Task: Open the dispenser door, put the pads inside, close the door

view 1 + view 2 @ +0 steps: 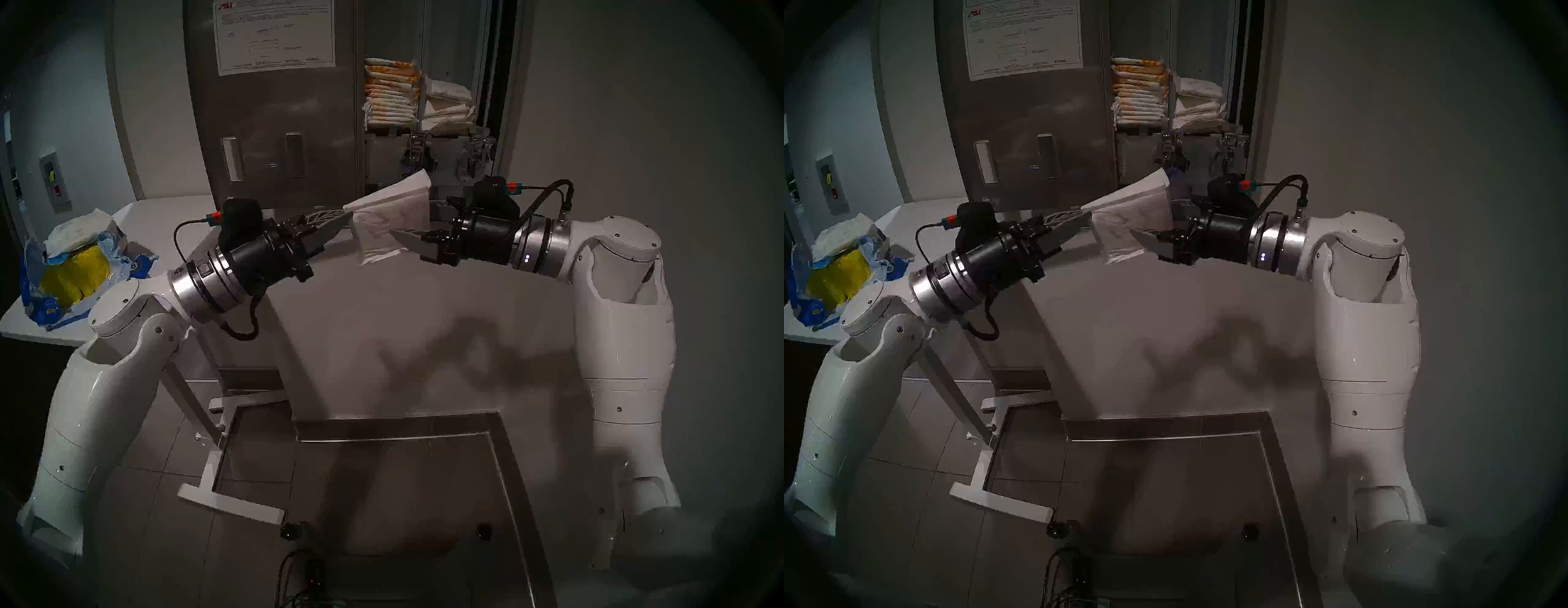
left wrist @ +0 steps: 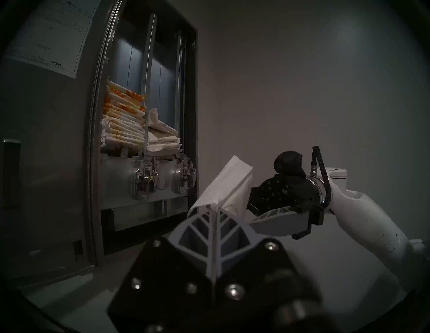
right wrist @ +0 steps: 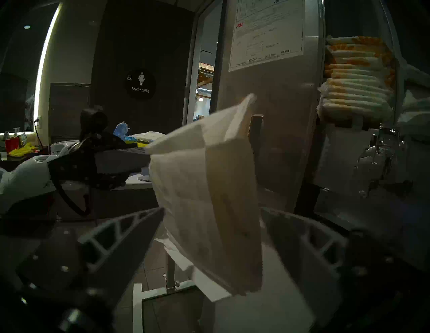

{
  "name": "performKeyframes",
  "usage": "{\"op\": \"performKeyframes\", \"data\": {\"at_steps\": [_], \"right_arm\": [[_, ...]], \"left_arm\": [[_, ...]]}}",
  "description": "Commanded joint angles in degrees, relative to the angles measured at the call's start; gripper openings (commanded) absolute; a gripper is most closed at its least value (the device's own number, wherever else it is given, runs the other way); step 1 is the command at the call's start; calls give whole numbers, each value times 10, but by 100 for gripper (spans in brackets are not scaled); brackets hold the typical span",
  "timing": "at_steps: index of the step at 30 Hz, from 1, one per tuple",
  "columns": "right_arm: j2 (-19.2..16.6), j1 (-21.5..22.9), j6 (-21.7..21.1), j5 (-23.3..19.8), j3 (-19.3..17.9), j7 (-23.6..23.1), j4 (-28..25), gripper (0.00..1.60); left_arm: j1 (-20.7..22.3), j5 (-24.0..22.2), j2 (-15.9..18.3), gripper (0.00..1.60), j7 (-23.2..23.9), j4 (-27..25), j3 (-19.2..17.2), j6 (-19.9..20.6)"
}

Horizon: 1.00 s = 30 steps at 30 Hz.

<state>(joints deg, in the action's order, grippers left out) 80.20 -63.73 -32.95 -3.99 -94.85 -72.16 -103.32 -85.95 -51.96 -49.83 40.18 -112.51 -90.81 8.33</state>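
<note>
Pads (image 1: 390,220) are hanging between both arms in the head view, below the open dispenser door (image 1: 271,127). Left gripper (image 2: 213,209) is clamping them in the left wrist view. Right gripper (image 3: 211,223) is spreading wide around them in the right wrist view, 2 fingers apart.

Dispenser door (image 1: 275,127) is brushed grey steel w/ a white printed sheet (image 1: 273,34) on its back, small red logo at top. Pads (image 1: 392,220) in mid-air plain white. Inside cabinet: left stack (image 1: 390,91) white w/ orange-yellow print, right stack (image 1: 449,104) plain white. Far left, torn bag (image 1: 38,271) blue around yellow bundles (image 1: 76,274). Arms (image 1: 628,339) glossy white; grippers black w/ grey fingers (image 1: 335,227)
</note>
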Motion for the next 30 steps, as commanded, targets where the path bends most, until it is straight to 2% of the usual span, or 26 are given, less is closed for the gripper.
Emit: {"op": "performKeyframes", "data": {"at_steps": [1, 11, 22, 23, 24, 25, 26, 27, 28, 29, 30], "right_arm": [[-3, 25, 11, -12, -4, -12, 7, 0], [-6, 24, 22, -16, -16, -17, 19, 0], [-8, 16, 25, -14, -29, -23, 18, 0], [-8, 16, 25, -14, -29, -24, 18, 0], [-8, 15, 25, -14, -30, -24, 18, 0], [-7, 15, 25, -14, -30, -24, 18, 0], [-7, 15, 25, -14, -30, -25, 19, 0], [-7, 15, 26, -14, -31, -25, 19, 0], [-6, 15, 26, -14, -31, -25, 19, 0], [-6, 15, 26, -14, -31, -25, 19, 0], [-5, 14, 27, -13, -32, -24, 18, 0]], "left_arm": [[48, 5, -7, 0, -1, 4, 9, -8], [81, 14, -21, 0, -1, 27, 45, -5], [87, 26, -19, 0, -12, 33, 50, 0], [87, 27, -18, 51, -13, 33, 49, 1], [87, 28, -17, 72, -16, 34, 47, 2], [87, 28, -16, 100, -15, 35, 46, 2], [86, 30, -15, 110, -17, 34, 45, 3], [85, 31, -14, 137, -18, 35, 44, 3], [85, 31, -14, 151, -17, 35, 43, 3], [85, 31, -13, 160, -17, 35, 42, 3], [84, 31, -13, 159, -18, 35, 41, 4]]}}
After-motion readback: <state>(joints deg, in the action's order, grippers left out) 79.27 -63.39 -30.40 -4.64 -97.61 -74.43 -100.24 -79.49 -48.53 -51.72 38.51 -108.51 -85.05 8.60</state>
